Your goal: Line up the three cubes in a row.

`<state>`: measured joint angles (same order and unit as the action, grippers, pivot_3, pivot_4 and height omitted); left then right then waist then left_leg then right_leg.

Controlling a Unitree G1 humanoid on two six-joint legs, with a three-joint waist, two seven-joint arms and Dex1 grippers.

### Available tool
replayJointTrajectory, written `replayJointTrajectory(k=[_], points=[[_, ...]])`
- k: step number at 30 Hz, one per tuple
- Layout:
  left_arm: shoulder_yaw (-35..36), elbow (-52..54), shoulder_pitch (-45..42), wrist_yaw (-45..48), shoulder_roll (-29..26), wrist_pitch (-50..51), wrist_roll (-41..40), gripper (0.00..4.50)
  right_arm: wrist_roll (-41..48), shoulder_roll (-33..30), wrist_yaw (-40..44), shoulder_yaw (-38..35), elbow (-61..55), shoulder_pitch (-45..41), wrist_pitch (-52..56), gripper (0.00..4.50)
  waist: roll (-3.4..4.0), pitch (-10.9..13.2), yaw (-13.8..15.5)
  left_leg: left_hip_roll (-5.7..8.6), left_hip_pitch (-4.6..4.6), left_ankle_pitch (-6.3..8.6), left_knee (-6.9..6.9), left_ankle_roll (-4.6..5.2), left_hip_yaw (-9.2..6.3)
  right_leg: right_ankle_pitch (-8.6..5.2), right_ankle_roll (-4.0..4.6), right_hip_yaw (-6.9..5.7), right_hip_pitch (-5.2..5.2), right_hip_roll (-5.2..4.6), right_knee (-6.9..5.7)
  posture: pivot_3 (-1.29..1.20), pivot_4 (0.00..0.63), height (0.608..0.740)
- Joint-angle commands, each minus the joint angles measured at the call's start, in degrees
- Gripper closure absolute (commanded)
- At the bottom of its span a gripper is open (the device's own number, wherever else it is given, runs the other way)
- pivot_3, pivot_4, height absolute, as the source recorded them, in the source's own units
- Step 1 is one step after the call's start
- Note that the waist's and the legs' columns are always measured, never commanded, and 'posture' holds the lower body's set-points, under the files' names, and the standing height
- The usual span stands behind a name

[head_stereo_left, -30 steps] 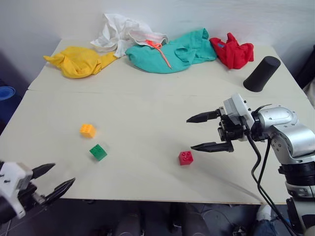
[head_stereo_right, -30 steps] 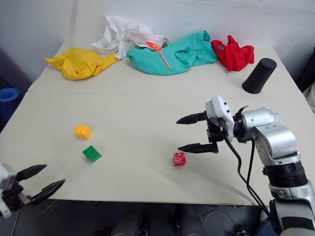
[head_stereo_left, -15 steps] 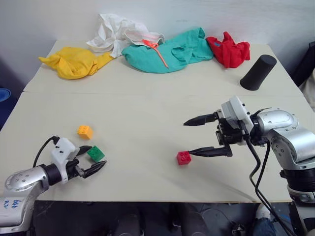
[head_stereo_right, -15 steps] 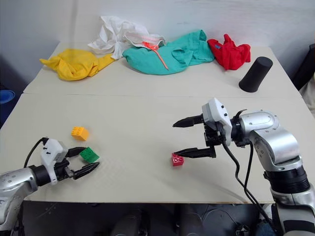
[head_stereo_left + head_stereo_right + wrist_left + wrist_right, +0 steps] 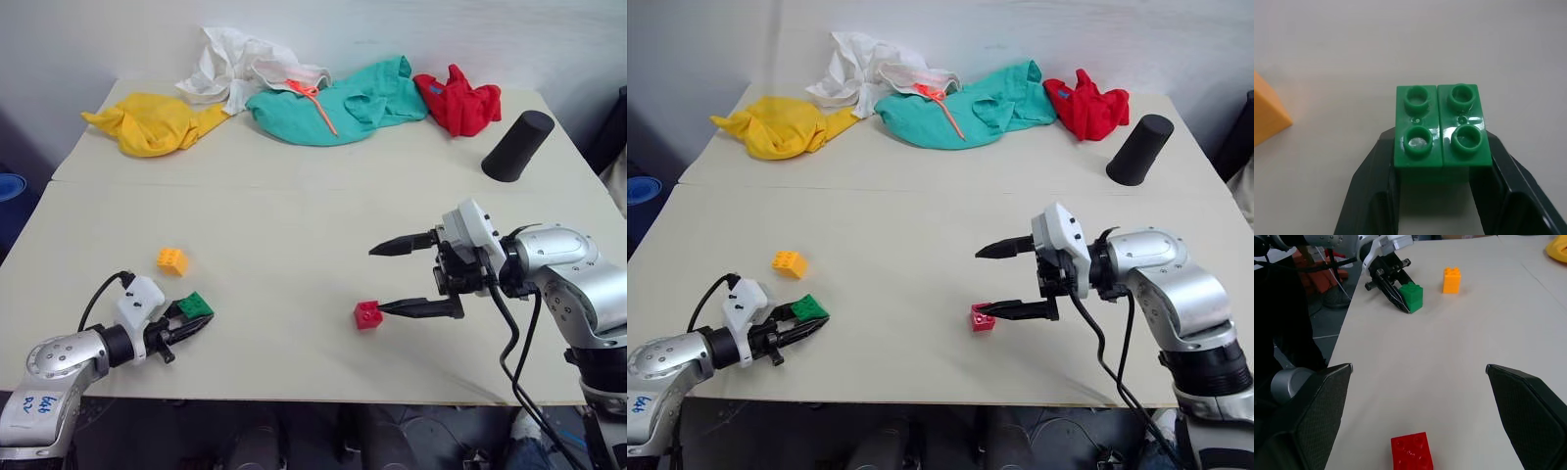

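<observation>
The green cube (image 5: pixel 196 304) rests on the table near the front left, and my left gripper (image 5: pixel 190 320) is shut on it; the left wrist view shows the cube (image 5: pixel 1440 129) pinched between both black fingers (image 5: pixel 1376 166). A short way behind it, the orange-yellow cube (image 5: pixel 172 260) stands alone. The red cube (image 5: pixel 368 314) lies at centre front. My right gripper (image 5: pixel 378 281) is open and points left, its lower fingertip well above the table. In the right wrist view the red cube (image 5: pixel 1411 450) lies between the spread fingers (image 5: pixel 1317 401), with the green cube (image 5: pixel 1411 296) and the orange-yellow cube (image 5: pixel 1451 280) beyond.
Along the table's back edge lie a yellow cloth (image 5: pixel 157 122), a white cloth (image 5: pixel 245 64), a teal cloth (image 5: pixel 338 103) and a red cloth (image 5: pixel 460 98). A black cylinder (image 5: pixel 518 147) stands at the back right. Bare tabletop (image 5: pixel 284 255) separates the cubes.
My left gripper came in from beyond the table's front-left edge, straddled the green cube and shut on it. The right gripper stayed open in about the same place.
</observation>
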<state>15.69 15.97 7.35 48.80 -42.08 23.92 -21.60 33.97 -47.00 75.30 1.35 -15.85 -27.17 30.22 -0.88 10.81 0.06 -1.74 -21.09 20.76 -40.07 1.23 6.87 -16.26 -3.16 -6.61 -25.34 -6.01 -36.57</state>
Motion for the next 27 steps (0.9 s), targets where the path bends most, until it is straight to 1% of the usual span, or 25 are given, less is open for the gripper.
replayJointTrajectory(k=[1,3,6,9,12,17,24,27], points=[[-4.7,3.3,-7.2,8.4,-3.4,-0.9,-3.5,2.99,0.1,-4.4,2.2,-3.4,-3.7,4.4,-1.6,0.00,-0.01,0.0,0.5,0.01,-0.02,0.00,-0.01,0.01,-0.02,0.00,0.00,-0.02,0.00,-0.02,0.00,0.00,0.150,0.740],[-9.7,1.1,-13.2,12.7,-5.3,-1.1,-2.2,2.99,0.1,-6.2,2.7,-4.5,-4.3,7.1,-2.2,0.00,-0.01,0.0,1.2,0.06,-0.02,-0.02,-0.03,0.02,-0.04,0.01,-0.01,-0.06,0.03,-0.02,0.00,0.00,0.150,0.740],[-15.8,-2.8,-20.3,17.4,-6.2,-3.1,0.1,2.99,0.1,-7.0,1.0,-6.0,-4.9,9.2,-2.5,0.00,0.02,0.0,1.0,0.05,0.05,-0.02,-0.04,0.01,0.03,0.02,-0.04,-0.04,0.09,0.08,0.00,0.00,0.150,0.740],[-23.8,-7.0,-28.2,20.7,-4.1,-4.6,3.8,2.99,0.3,-7.2,-1.8,-8.9,-6.7,12.8,-1.8,0.00,0.01,0.0,1.0,-0.03,0.08,-0.04,-0.03,-0.04,0.15,0.02,-0.04,0.04,0.07,0.33,-0.06,0.00,0.150,0.740],[-28.1,-8.4,-30.6,21.1,-2.4,-6.1,6.8,2.99,0.9,-7.2,-3.5,-10.8,-9.3,16.1,-1.1,0.00,0.01,0.0,1.0,-0.03,0.05,-0.05,-0.03,-0.06,0.18,0.02,-0.04,0.06,0.04,0.45,-0.26,0.00,0.150,0.740],[-30.2,-10.1,-31.4,19.4,0.0,-6.9,9.4,2.99,1.3,-7.9,-4.6,-12.5,-11.6,19.8,-0.9,0.00,0.01,0.0,1.2,-0.03,0.04,-0.06,-0.09,-0.04,0.18,0.02,-0.05,0.12,0.02,0.43,-0.19,0.00,0.150,0.740],[-30.3,-13.0,-32.0,16.8,2.3,-8.1,12.2,2.99,1.5,-8.1,-5.3,-12.3,-11.3,19.1,-0.9,0.00,0.01,0.0,1.3,-0.04,0.03,-0.06,-0.11,-0.02,0.15,0.03,-0.05,0.12,0.03,0.38,-0.06,0.00,0.150,0.740],[-30.4,-12.5,-31.0,17.4,2.5,-8.7,12.1,2.99,1.3,-8.0,-5.1,-11.9,-10.6,18.6,-1.2,0.00,0.01,0.0,1.3,-0.03,0.03,-0.06,-0.12,-0.01,0.14,0.03,-0.05,0.11,0.04,0.37,-0.07,0.00,0.150,0.740]])
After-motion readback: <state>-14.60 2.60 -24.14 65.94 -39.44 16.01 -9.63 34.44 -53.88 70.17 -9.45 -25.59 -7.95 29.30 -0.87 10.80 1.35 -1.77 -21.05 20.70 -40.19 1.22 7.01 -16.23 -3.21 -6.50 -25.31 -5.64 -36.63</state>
